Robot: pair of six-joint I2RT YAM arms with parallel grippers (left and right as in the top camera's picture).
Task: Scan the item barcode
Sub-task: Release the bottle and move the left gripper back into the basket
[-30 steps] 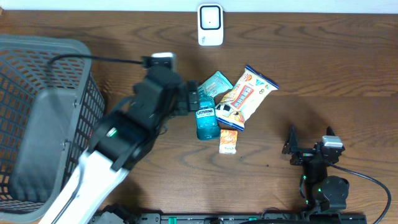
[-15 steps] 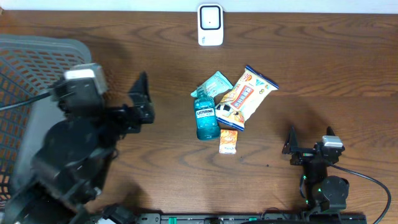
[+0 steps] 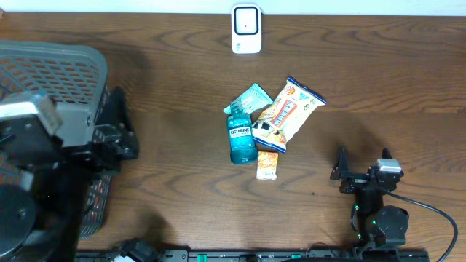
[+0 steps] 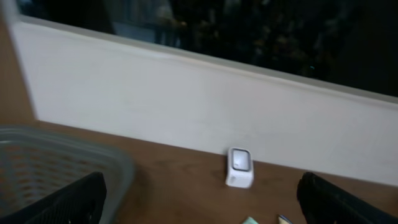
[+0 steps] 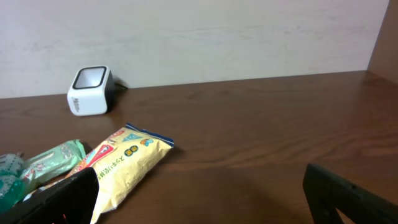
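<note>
Overhead: the items lie clustered at the middle of the surface [image 3: 378, 80]. The mouthwash bottle [image 3: 243, 142] is on its side, with the snack bag [image 3: 289, 113] touching it, the teal packet [image 3: 252, 97] at its cap end and the small orange packet [image 3: 267, 165] just beside its base. The scanner [image 3: 246, 29] stands well apart at the far edge.

Nothing is picked up, so I judge the pick step not yet begun. Next move: reach into the cluster, grip one item, turn its barcode toward the scanner window.

Left fingers [image 4: 336, 198] are spread wide and empty, raised by the basket [image 3: 51, 73]. Right fingers [image 5: 351, 198] are wide and empty, near the front edge.
</note>
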